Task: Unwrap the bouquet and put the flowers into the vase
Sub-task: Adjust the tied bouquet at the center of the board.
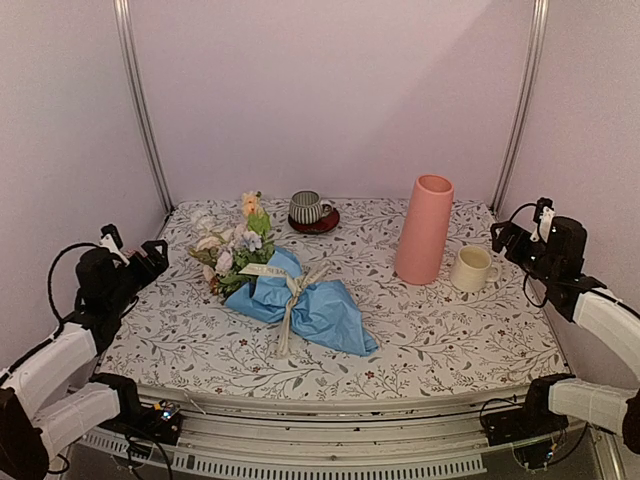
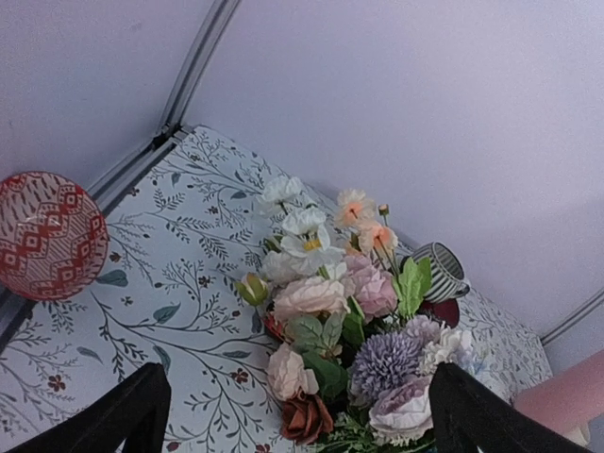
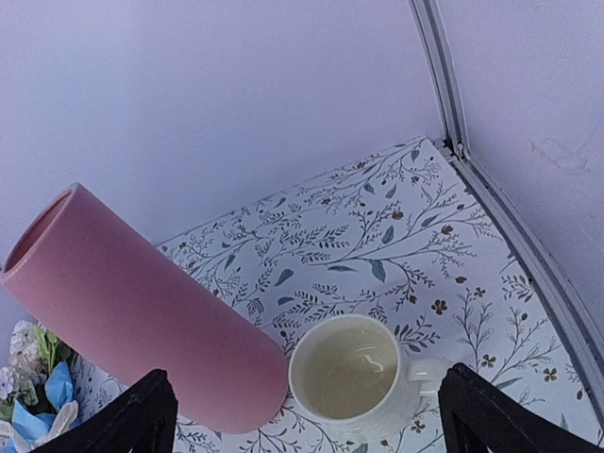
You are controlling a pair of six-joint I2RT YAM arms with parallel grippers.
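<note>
1. At the near corners of the surface (image 1: 450,330), both arms are hovering out at the sides, clear of everything on it. The left gripper (image 1: 150,258) is pointing in from the left edge and the right gripper (image 1: 515,232) from the right edge.
2. The left fingers (image 2: 132,415) are standing wide apart and holding nothing. In the left wrist view they are framing the flower heads from a distance.
3. The right fingers (image 3: 142,415) are likewise spread wide and gripping nothing.
4. The bouquet (image 1: 290,290) is lying on its side left of centre. Its crinkled blue paper (image 1: 330,310) is fanning out toward the near right.
5. A cream ribbon (image 1: 293,300) is cinching the paper at the middle, with a tag (image 1: 262,269) lying across the wrap just above the knot.
6. The flowers (image 1: 232,245) are spilling out of the wrap toward the far left, their cream, peach, pink and lilac heads resting on the surface.
7. In the left wrist view, a red patterned bowl (image 2: 47,234) is showing at the left edge of the surface, well apart from the blooms.
8. To the right, a cream mug (image 1: 470,268) is sitting upright near the right gripper.
9. The vase (image 1: 424,230) is standing upright just left of the mug, well apart from the bouquet.
10. Farthest back, a striped cup (image 1: 304,207) is sitting on a red saucer (image 1: 314,224), near the wall behind the flowers.
</note>
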